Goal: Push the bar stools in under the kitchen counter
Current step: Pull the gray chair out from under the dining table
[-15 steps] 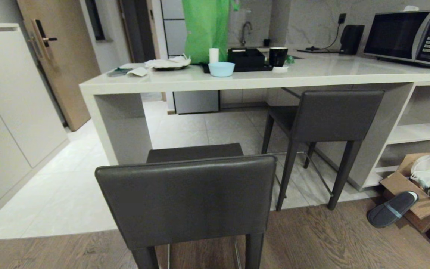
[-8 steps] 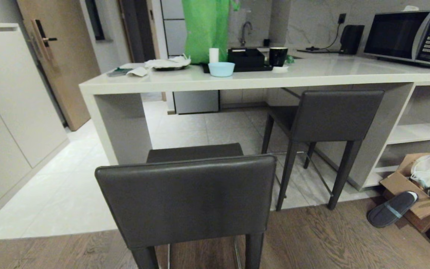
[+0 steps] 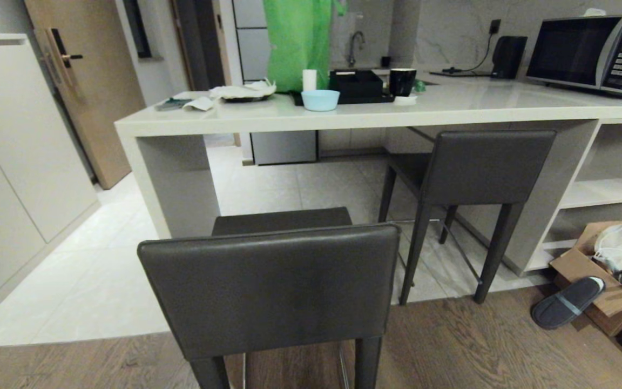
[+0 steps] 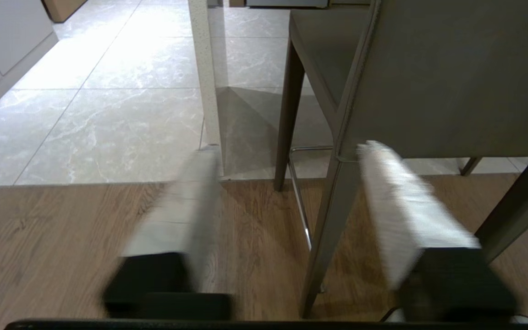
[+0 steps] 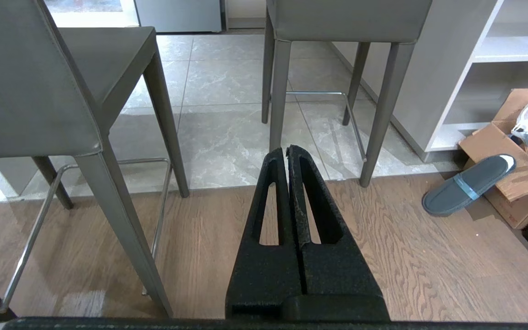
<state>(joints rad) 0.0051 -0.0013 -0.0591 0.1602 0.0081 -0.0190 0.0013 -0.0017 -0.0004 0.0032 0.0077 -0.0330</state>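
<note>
silver microwave (image 3: pixel 594 51) on counter (image 3: pixel 343 116), brand unreadable.

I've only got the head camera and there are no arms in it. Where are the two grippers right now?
Observer: The right gripper is shut and empty, low over the wooden floor, pointing at the gap between the near stool and the far stool.
Operator: And the left one?
Observer: The left gripper has its jaws apart, holding nothing, facing the near stool's left rear leg.
Operator: Where do that stool's front legs stand?
Observer: Right at the seam where the wood meets the tiles.
</note>
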